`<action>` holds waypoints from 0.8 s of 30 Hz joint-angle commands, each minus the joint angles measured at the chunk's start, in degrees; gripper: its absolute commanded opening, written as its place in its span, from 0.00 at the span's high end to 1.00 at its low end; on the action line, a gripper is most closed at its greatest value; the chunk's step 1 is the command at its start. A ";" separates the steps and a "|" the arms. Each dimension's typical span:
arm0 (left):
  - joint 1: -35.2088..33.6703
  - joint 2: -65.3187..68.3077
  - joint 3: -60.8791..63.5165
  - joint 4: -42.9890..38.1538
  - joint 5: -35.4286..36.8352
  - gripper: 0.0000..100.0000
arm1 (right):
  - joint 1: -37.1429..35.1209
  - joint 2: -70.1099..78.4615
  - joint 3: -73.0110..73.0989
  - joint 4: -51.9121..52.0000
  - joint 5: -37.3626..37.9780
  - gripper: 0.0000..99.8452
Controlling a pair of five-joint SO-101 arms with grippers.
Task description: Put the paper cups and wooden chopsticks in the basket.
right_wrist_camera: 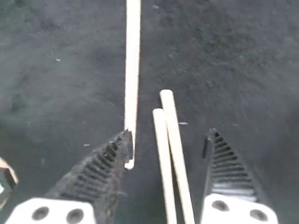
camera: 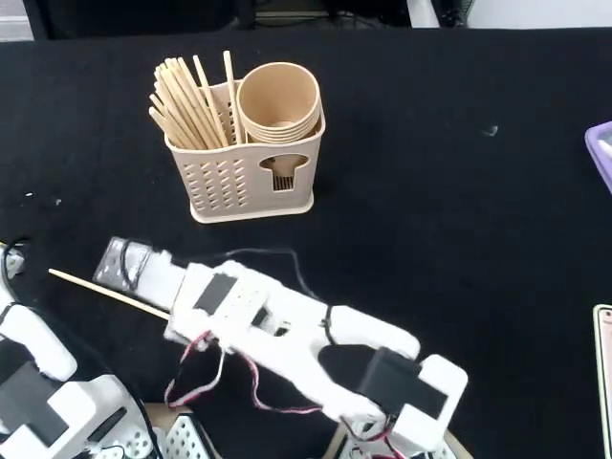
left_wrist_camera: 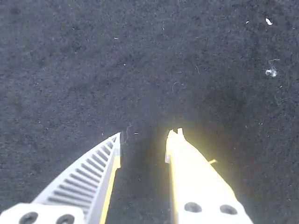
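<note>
— Where are the task's things found?

— A stack of paper cups [camera: 279, 100] is nested upright in one compartment of the beige basket [camera: 239, 186]. A bundle of wooden chopsticks [camera: 186, 96] is leaned in the compartment beside it. The basket is set on the black table [camera: 459, 210].

— What is seen outside the basket?

— A loose chopstick [camera: 96, 288] is laid flat on the table in front of the basket, apart from it and partly covered by the right arm [camera: 287, 330]. A pair of chopsticks [right_wrist_camera: 170, 154] is framed between the fingers of the right gripper [right_wrist_camera: 170, 135]. These fingers are spread wide and nothing is clamped. The loose chopstick's end is seen just beside one fingertip.

— And the other gripper?

— The left gripper [left_wrist_camera: 146, 134] is held over bare table. Its fingers are parted more narrowly, and nothing is gripped between them.
</note>
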 commanded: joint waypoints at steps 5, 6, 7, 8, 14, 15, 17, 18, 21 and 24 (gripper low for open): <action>-0.31 -1.93 0.13 -0.97 0.62 0.84 | -0.62 7.08 -5.41 0.00 -0.62 0.76; -0.31 -1.93 0.13 -0.97 0.62 0.84 | -0.62 7.16 -6.02 1.05 -0.62 0.76; -0.22 -1.93 0.13 -0.97 0.62 0.84 | -0.62 7.08 -6.11 1.49 -0.53 0.76; -0.22 -1.93 0.13 -1.05 0.62 0.84 | -0.53 7.08 -6.11 1.58 -0.53 0.76; -0.22 -1.93 0.13 -1.05 0.62 0.84 | 0.35 7.43 -6.11 3.16 1.41 0.76; -0.22 -1.93 0.13 -1.05 0.62 0.84 | 0.88 7.43 -6.11 4.13 2.64 0.76; -0.22 -1.93 0.13 -1.05 0.62 0.84 | 2.46 7.43 -6.11 5.80 4.13 0.76; -0.22 -1.93 0.13 -1.05 0.62 0.84 | 3.08 7.43 -6.11 6.59 4.66 0.76; -0.22 -1.93 0.04 -1.05 0.62 0.84 | 3.78 7.43 -6.11 8.62 6.68 0.76; -0.22 -1.93 0.04 -1.05 0.62 0.84 | 3.78 7.43 -6.02 10.55 7.91 0.77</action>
